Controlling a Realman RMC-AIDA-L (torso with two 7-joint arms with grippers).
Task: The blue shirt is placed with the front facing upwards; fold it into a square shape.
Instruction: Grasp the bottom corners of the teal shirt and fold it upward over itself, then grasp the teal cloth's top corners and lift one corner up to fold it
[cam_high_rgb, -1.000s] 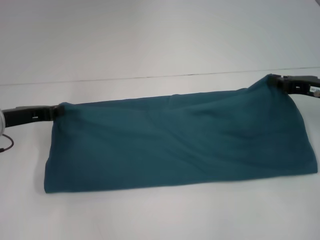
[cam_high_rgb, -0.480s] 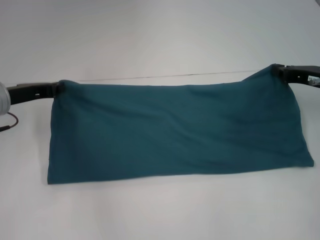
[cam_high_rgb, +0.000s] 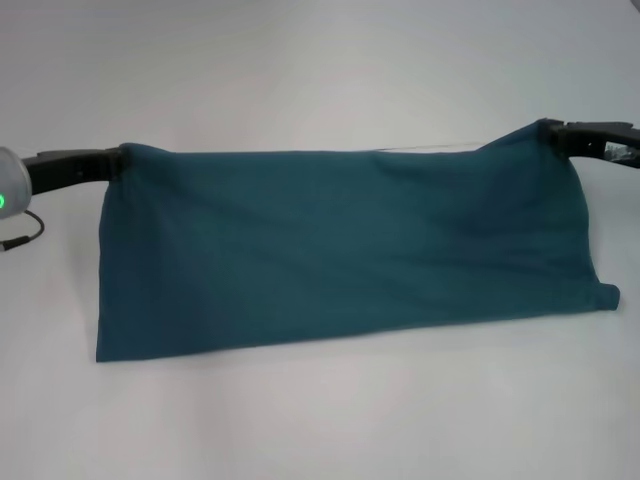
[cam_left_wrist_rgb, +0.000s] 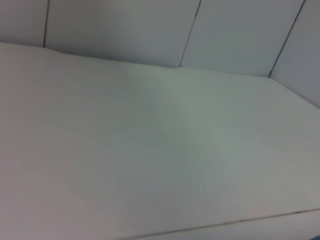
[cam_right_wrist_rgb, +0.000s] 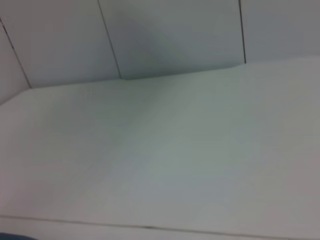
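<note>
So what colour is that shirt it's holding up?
Plain dark teal-blue; the blue shirt shows best in the head view.

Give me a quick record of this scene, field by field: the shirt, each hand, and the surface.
shirt: the blue shirt, a wide band held up by its two top corners, lower edge near the table
print: none showing
left hand: shut on the shirt's left top corner
right hand: shut on the right top corner
surface: white table

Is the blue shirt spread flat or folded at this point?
Folded: the blue shirt hangs as a wide band, no sleeves or lettering showing, pinched at its upper corners by left gripper and right gripper.
</note>
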